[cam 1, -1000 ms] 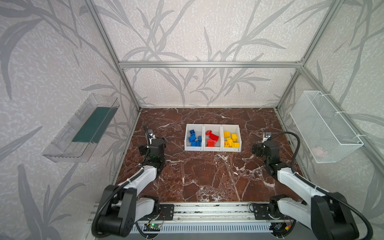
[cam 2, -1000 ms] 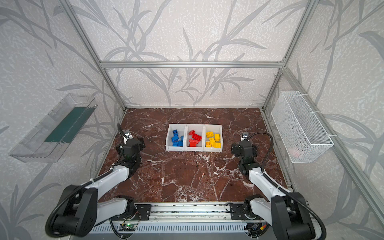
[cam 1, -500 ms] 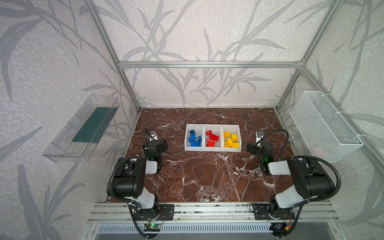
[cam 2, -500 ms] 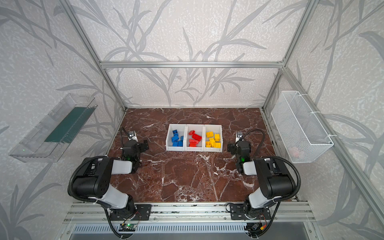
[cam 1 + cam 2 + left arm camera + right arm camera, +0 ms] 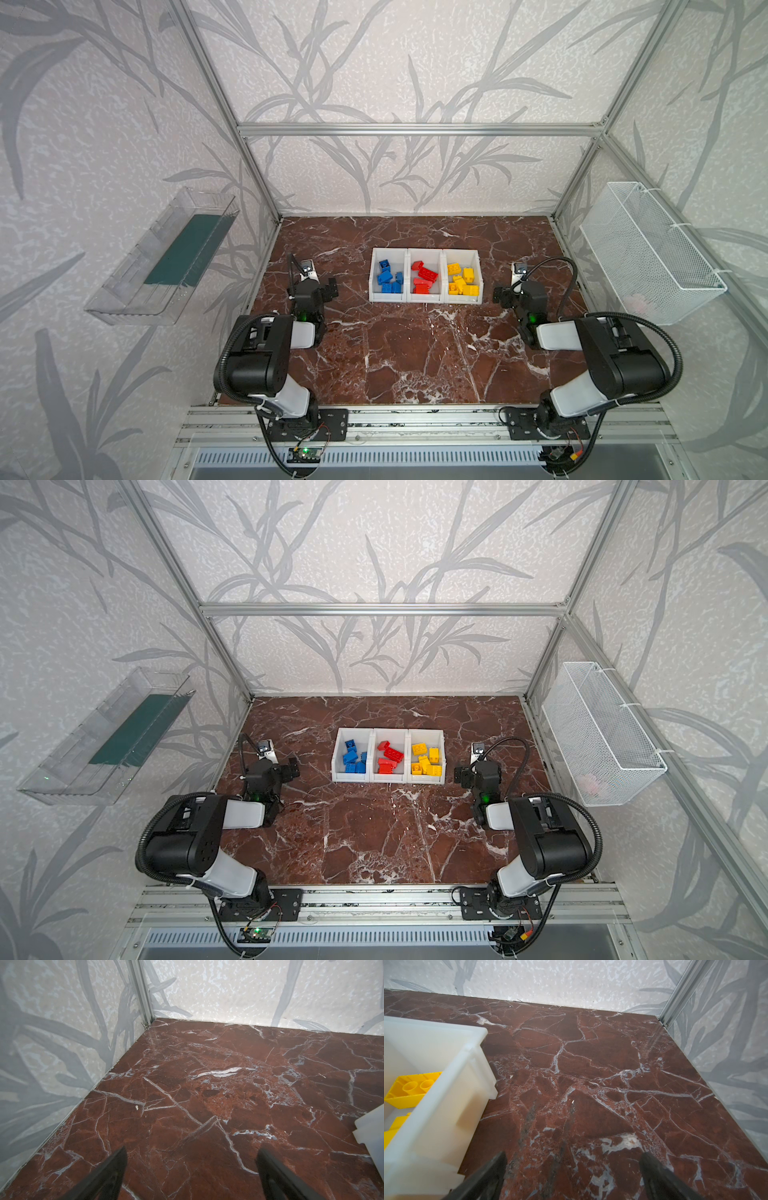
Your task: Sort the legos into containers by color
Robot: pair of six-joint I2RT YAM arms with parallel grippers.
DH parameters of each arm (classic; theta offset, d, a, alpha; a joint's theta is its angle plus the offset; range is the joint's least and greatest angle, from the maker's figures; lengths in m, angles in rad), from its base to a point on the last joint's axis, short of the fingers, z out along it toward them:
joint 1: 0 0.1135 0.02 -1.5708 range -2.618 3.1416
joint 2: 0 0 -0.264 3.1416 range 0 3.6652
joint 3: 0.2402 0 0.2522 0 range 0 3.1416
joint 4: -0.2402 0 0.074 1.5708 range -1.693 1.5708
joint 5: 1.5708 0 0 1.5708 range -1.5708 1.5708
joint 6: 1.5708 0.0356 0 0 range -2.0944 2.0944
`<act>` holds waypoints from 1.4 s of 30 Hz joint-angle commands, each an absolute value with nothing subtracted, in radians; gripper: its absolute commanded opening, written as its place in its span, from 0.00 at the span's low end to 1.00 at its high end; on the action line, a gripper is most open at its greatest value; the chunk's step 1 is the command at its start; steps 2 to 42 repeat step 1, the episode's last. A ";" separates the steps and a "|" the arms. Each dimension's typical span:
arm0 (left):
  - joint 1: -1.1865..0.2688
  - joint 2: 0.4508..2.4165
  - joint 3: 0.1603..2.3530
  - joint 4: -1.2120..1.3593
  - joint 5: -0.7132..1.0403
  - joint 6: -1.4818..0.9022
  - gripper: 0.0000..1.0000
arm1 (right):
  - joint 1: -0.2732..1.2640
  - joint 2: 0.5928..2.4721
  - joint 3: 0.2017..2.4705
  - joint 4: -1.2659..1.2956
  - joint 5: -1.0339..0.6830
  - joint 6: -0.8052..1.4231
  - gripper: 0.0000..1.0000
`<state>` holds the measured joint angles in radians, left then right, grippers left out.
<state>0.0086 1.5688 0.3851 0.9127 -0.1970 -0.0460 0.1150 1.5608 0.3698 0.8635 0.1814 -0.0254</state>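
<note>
Three joined white containers (image 5: 426, 297) (image 5: 388, 778) stand in a row mid-table. Seen from the front, the left one holds blue legos (image 5: 388, 277) (image 5: 353, 757), the middle one red legos (image 5: 424, 278) (image 5: 388, 757), the right one yellow legos (image 5: 462, 280) (image 5: 426, 759). My left gripper (image 5: 322, 286) (image 5: 283, 769) (image 5: 191, 1150) hovers low, left of the row, open and empty over bare marble. My right gripper (image 5: 513, 293) (image 5: 471, 775) (image 5: 574, 1155) sits just right of the yellow bin's wall (image 5: 436, 1095), open and empty. A yellow lego (image 5: 411, 1088) shows inside that bin.
A clear tray with green liner (image 5: 166, 257) hangs on the left wall. On the right wall hangs a white wire basket (image 5: 648, 249). Aluminium posts mark the back corners, and a rail (image 5: 415, 419) runs along the front. A bin corner (image 5: 372, 1126) edges the left wrist view.
Both arms have folded up at the elbows, their upper links now standing tall near the front rail. The grippers stayed beside the row of bins, open throughout.
</note>
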 commanded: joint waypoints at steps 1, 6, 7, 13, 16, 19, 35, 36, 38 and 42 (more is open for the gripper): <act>0.006 1.569 0.379 0.940 -0.187 -0.040 0.99 | 0.114 1.542 0.387 0.877 0.180 -0.032 0.99; 0.006 1.569 0.379 0.940 -0.187 -0.040 0.99 | 0.114 1.542 0.387 0.877 0.180 -0.032 0.99; 0.006 1.569 0.379 0.940 -0.187 -0.040 0.99 | 0.114 1.542 0.387 0.877 0.180 -0.032 0.99; 0.006 1.569 0.379 0.940 -0.187 -0.040 0.99 | 0.114 1.542 0.387 0.877 0.180 -0.032 0.99; 0.006 1.569 0.379 0.940 -0.187 -0.040 0.99 | 0.114 1.542 0.387 0.877 0.180 -0.032 0.99; 0.006 1.569 0.379 0.940 -0.187 -0.040 0.99 | 0.114 1.542 0.387 0.877 0.180 -0.032 0.99; 0.006 1.569 0.379 0.940 -0.187 -0.040 0.99 | 0.114 1.542 0.387 0.877 0.180 -0.032 0.99; 0.006 1.569 0.379 0.940 -0.187 -0.040 0.99 | 0.114 1.542 0.387 0.877 0.180 -0.032 0.99; 0.006 1.569 0.379 0.940 -0.187 -0.040 0.99 | 0.114 1.542 0.387 0.877 0.180 -0.032 0.99; 0.006 1.569 0.379 0.940 -0.187 -0.040 0.99 | 0.114 1.542 0.387 0.877 0.180 -0.032 0.99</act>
